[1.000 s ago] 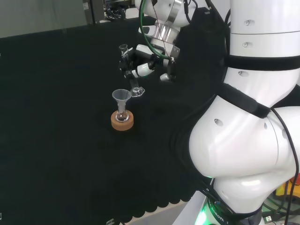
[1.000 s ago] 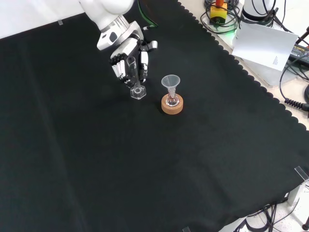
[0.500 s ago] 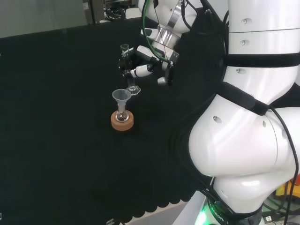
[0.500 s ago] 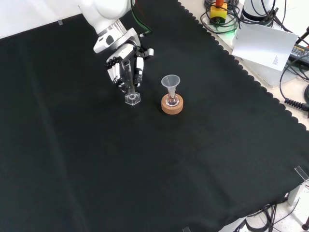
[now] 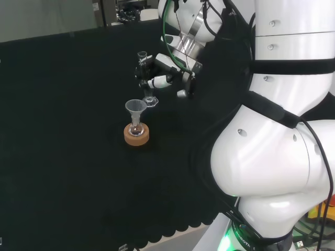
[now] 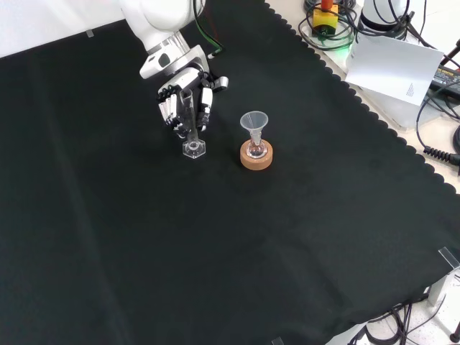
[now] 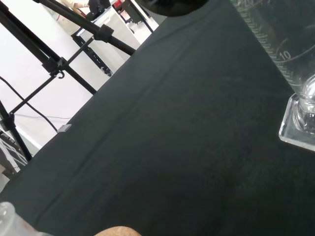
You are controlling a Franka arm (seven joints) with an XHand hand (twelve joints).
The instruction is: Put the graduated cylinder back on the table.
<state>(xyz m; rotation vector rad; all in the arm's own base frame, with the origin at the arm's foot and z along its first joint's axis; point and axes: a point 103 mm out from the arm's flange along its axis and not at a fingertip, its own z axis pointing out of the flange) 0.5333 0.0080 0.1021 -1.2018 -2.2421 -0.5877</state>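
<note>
A clear glass graduated cylinder (image 6: 192,146) with a hexagonal foot is held nearly upright in the hand (image 6: 181,100), whose fingers curl round its tube. In the head view the cylinder (image 5: 142,59) sticks up above the hand (image 5: 159,75), and its foot hangs at or just over the cloth; I cannot tell whether it touches. The wrist view shows the cylinder's (image 7: 298,93) marked tube and foot close up against the black cloth.
A small flask with a clear funnel (image 6: 254,122) in its neck stands on a cork ring (image 6: 256,158), just right of the cylinder in the front view. In the head view the cork ring (image 5: 136,135) lies nearer than the cylinder. Black cloth stretches all around.
In the front view the hand has carried the cylinder a little to the left and its foot has come down toward the cloth. The flask on its cork ring has not moved.
</note>
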